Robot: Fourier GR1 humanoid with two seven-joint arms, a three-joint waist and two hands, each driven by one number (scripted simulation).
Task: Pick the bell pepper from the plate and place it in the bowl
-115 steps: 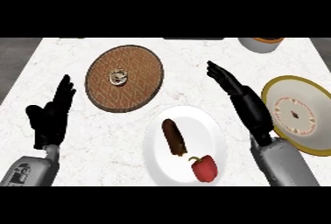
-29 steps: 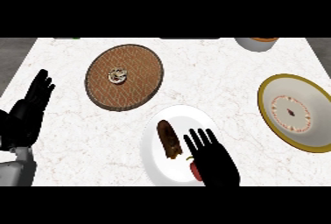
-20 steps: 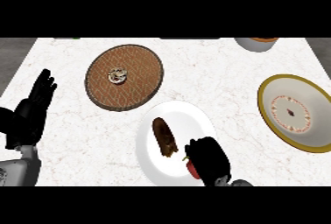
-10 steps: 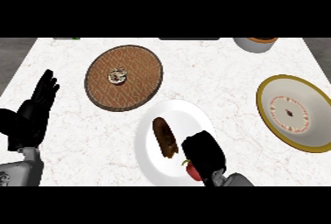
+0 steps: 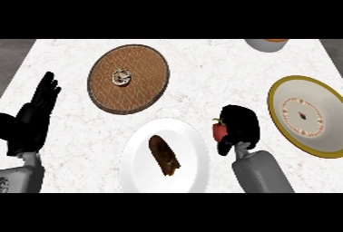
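Bell pepper (image 5: 219, 131) lifted off white plate (image 5: 137, 154), right hand (image 5: 239, 128) fingers apparently curled round it, no writing legible.

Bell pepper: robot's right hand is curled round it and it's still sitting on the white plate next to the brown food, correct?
Not quite. The right robot hand is curled round the bell pepper, but the head view shows the pepper off the white plate, held over the counter to its right. Only the brown food is on the plate.
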